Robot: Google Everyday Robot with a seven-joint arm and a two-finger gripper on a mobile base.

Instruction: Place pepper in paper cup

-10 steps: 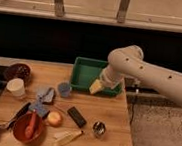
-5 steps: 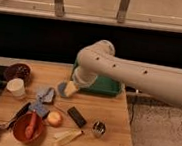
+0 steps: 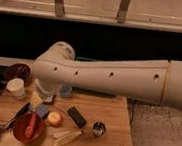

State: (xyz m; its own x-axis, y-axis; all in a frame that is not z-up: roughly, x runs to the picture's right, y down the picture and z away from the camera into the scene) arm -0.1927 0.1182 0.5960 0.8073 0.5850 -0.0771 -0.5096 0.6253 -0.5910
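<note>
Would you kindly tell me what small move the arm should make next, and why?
Probably bring the claw down toward the pepper. The pepper lies in the red bowl, just in front of the claw and not yet held. The paper cup stands apart at the left, so grasping comes first.

Pepper (image 3: pixel 30 124): small, elongated, red-orange; laid inside the red bowl (image 3: pixel 18 132) at the board's (image 3: pixel 107 132) near left corner.
Paper cup (image 3: pixel 16 87): short, cream-white, set upright at the far left edge.
Gripper (image 3: pixel 35 100): positioned over the board, near the cup.

End effector (image 3: pixel 35 99) beside paper cup (image 3: pixel 16 87)
</note>
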